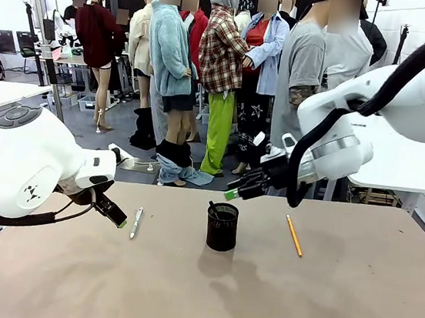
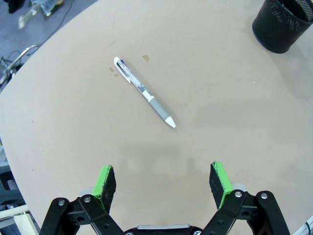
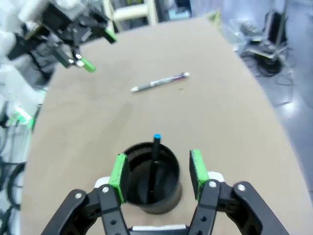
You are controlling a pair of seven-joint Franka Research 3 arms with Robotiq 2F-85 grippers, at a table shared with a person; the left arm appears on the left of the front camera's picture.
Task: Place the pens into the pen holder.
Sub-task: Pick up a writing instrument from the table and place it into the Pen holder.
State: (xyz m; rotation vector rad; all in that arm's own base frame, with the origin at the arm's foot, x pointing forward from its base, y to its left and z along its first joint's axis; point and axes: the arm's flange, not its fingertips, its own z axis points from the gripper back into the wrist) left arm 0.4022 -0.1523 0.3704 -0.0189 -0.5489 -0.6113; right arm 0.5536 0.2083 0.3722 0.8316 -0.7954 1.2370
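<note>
R jaws hanging parted over cup [image 1: 222,227], dark pen [image 3: 155,161] standing inside; L jaws gaping near white pen [image 2: 145,92]; pencil [image 1: 294,236] lying right.

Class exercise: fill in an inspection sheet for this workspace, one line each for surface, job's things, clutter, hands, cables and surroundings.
Surface: tan table, bare, with small marks near the white pen.
Job's things: black mesh cup upright mid-table, a dark pen standing in it; white pen lying to its left; pencil lying to its right.
Clutter: nothing seen.
Hands: left hand open, above the table short of the white pen; right hand open above the cup, holding nothing.
Cables: black cable looped at the right arm's wrist; second cable under the left arm.
Surroundings: a person at the far side; white table at right.
</note>
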